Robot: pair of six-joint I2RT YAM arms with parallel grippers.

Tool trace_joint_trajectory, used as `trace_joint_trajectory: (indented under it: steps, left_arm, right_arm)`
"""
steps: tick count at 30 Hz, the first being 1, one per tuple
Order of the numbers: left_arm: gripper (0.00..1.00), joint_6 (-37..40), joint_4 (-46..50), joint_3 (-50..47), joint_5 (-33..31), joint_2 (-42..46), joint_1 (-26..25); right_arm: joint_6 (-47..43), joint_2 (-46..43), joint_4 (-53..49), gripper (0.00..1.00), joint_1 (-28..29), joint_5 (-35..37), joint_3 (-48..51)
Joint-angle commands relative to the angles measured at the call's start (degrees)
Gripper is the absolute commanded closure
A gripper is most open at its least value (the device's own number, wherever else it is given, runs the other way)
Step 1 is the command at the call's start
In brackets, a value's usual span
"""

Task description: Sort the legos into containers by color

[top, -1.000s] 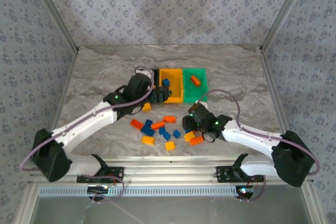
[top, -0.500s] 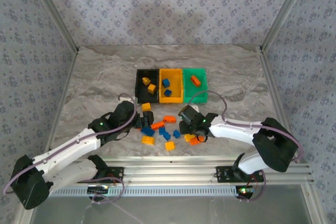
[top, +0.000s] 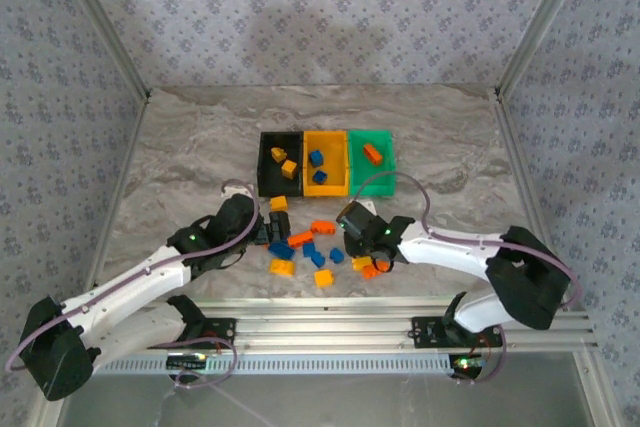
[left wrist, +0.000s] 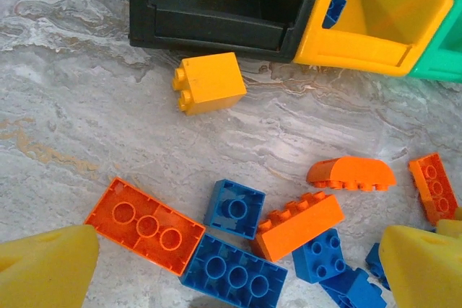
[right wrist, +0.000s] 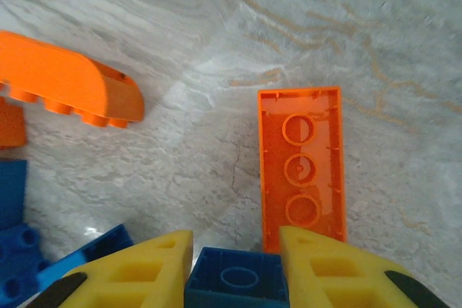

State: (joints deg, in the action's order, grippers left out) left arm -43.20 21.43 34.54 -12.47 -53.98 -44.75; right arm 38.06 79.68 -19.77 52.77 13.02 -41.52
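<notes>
The legos lie in a loose pile (top: 315, 247) in front of the containers: a black bin (top: 266, 162), a yellow bin (top: 338, 161) and a green bin (top: 386, 162). My right gripper (right wrist: 235, 252) is low over the right side of the pile, closing on a small blue brick (right wrist: 236, 279) that lies studs down. Beside it is an upturned orange brick (right wrist: 301, 164). My left gripper (left wrist: 234, 272) hangs open over the pile's left side, its fingertips (left wrist: 43, 268) wide apart. Under it lie an orange plate (left wrist: 144, 225) and a long blue brick (left wrist: 234, 275). A yellow brick (left wrist: 209, 82) rests just before the black bin (left wrist: 216, 19).
The black bin holds two yellow bricks (top: 283, 162), the yellow bin two blue ones (top: 317, 164), the green bin an orange one (top: 373, 153). A curved orange brick (right wrist: 68, 81) lies just left of the right gripper. Patterned walls enclose the marble table (top: 180, 147).
The left arm has swung back from the black bin down to the pile's left side, still open. The right gripper is closing on the small blue brick.
</notes>
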Motion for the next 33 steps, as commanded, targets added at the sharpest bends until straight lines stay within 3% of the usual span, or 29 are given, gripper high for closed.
trace_joint_trajectory:
  steps: [1, 9, 17, 24, 27, 30, 33]
  left_arm:
    - [0.00, -0.2, 0.8, -0.8, -1.7, 1.4, -0.1]
    - [0.00, -0.6, 2.2, -2.8, -2.2, 3.1, -0.2]
    - [0.00, -1.6, 5.2, -4.1, -2.2, 6.5, 0.0]
    - [0.00, -1.9, 8.7, -4.2, -3.9, 9.8, 0.1]
    - [0.00, -1.7, 9.6, -4.2, -4.5, 10.4, 0.2]
    - [0.00, -1.4, 10.1, -4.1, -4.8, 10.5, 0.2]
    - [0.00, -0.8, 10.3, -4.0, -4.8, 10.1, 0.4]
  right_arm:
    - [-0.9, -4.0, -3.7, 0.71, 0.1, 2.7, -3.5]
    - [-7.7, -0.3, -4.0, 0.71, -3.6, 0.4, -16.6]
    - [-12.2, 17.9, -1.2, 0.70, -10.6, -0.2, -35.8]
    - [-11.3, 31.2, -2.7, 0.69, -14.7, -0.2, -46.6]
    - [-10.9, 33.8, -3.4, 0.61, -15.4, -0.8, -48.9]
    - [-11.1, 33.6, -2.7, 0.42, -15.7, -1.3, -50.1]
    - [-11.8, 30.8, -1.7, 0.32, -15.2, -1.4, -49.8]
